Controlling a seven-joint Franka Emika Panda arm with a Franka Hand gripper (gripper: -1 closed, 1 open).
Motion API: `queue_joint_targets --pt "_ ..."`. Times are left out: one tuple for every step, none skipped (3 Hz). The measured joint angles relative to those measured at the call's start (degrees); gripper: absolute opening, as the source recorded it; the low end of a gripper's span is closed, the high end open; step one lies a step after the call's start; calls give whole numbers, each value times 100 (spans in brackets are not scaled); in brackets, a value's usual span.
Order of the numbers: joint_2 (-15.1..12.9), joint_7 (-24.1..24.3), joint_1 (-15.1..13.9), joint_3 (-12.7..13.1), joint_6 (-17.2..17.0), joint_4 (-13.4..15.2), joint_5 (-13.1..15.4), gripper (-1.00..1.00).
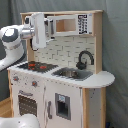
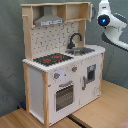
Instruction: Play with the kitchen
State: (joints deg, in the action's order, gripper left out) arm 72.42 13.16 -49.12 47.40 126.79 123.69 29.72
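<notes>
Your gripper point(image 1: 40, 31) is up high by the top shelf of the kitchen point(image 1: 65, 75), above the stovetop point(image 1: 37, 65) end, and the fingers are spread wide. The kitchen itself stands on the wooden floor point(image 2: 107, 107) in front of a grey curtain point(image 2: 10, 60). Its black faucet point(image 2: 75, 39) arches over the steel sink point(image 2: 82, 50) and the oven door point(image 2: 64, 95) sits below the burners.
</notes>
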Motion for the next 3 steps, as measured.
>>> queue_joint_targets --pt "-129 0 -279 29 481 -94 -2 100" --pt "-356 4 -586 284 789 -420 -9 100" --pt "-581 23 -866 603 868 -843 -13 100"
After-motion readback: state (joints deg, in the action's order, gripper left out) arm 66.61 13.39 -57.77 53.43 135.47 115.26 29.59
